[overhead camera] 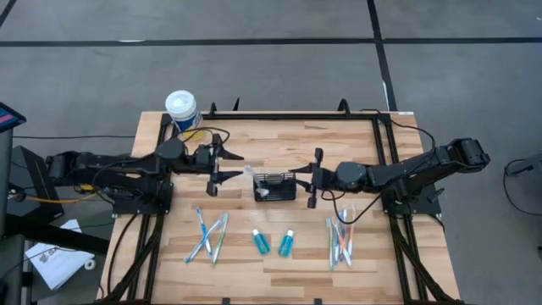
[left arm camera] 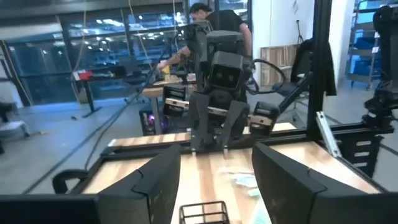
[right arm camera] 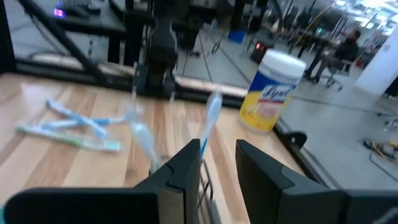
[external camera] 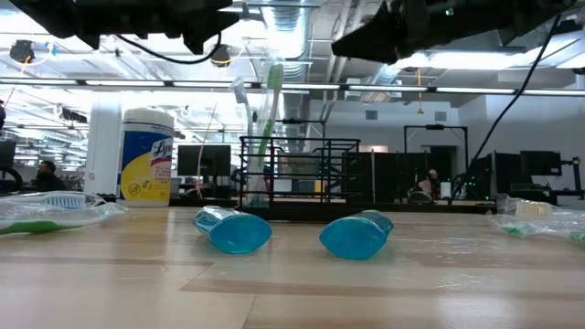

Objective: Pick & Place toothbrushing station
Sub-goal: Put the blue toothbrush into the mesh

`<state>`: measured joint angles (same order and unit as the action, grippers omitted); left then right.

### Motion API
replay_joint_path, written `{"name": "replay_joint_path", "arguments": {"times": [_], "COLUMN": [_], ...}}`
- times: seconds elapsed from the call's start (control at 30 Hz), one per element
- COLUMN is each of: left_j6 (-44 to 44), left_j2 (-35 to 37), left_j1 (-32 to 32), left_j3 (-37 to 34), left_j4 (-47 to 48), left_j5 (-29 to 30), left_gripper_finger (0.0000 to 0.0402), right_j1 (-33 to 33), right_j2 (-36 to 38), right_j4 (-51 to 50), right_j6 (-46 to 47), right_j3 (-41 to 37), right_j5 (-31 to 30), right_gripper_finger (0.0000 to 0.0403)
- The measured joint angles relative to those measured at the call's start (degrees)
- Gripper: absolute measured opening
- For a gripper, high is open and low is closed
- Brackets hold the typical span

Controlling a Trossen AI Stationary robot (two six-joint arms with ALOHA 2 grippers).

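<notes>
Black wire-mesh basket (overhead camera: 275, 186) sits mid-table on the wooden table (overhead camera: 254, 254), toothbrushes standing inside. Right gripper (overhead camera: 312, 179) hovers above its rim; left gripper (overhead camera: 216, 169), fingers spread, hovers just beside. Two teal tubes (overhead camera: 273, 243) lie nearer the front edge.

One camera looks straight down on my whole bench (overhead camera: 271, 254). Another sits low at bench height, very near the tubes (external camera: 233, 230). My two wrist cameras face each other — both see the basket (overhead camera: 275, 186).
</notes>
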<state>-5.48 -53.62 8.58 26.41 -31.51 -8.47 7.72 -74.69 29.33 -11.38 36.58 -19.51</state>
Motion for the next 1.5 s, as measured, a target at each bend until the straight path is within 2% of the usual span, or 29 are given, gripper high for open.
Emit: {"name": "replay_joint_path", "arguments": {"times": [0.17,0.5,0.63,0.7,1.0,1.13,1.23,1.37,1.5], "left_j6": [-1.59,-1.95,-5.93,-6.07,-0.88,-1.31,2.12,3.12,-0.14], "left_j2": [-0.43,-0.97,-0.99,-0.99,-1.01,-2.76,-4.65,-7.78,-11.58], "left_j1": [0.01,0.13,0.13,0.17,2.11,3.86,5.15,5.81,5.75], "left_j3": [0.0,0.02,0.04,0.04,0.04,0.04,0.04,0.04,0.04], "left_j4": [-0.63,-8.24,-8.39,-8.46,-7.9,-7.87,-7.98,-7.9,-7.87], "left_j5": [5.72,6.64,12.58,13.43,12.49,12.51,12.44,8.48,-0.94], "left_gripper_finger": [0.0184,0.0182,0.0182,0.0179,0.0142,0.0121,0.0108,0.0102,0.0101], "right_j1": [-0.02,-0.4,-0.78,-0.78,-2.37,-2.71,-2.71,-2.92,-3.4], "right_j2": [0.0,-0.01,-0.01,-0.01,-0.01,-0.01,-0.01,-1.51,-3.19], "right_j4": [4.58,3.76,3.62,3.49,3.64,3.64,3.69,4.73,9.09], "right_j6": [-0.17,2.41,2.71,2.37,0.57,3.74,3.87,3.88,3.89], "right_j3": [0.0,0.0,0.0,0.0,0.0,0.0,0.0,0.06,0.09], "right_j5": [0.0,-0.02,-0.02,-0.02,-0.04,-0.02,-0.02,-0.02,-0.02], "right_gripper_finger": [0.0093,0.0093,0.0093,0.0093,0.0093,0.0093,0.0093,0.0093,0.0093]}}
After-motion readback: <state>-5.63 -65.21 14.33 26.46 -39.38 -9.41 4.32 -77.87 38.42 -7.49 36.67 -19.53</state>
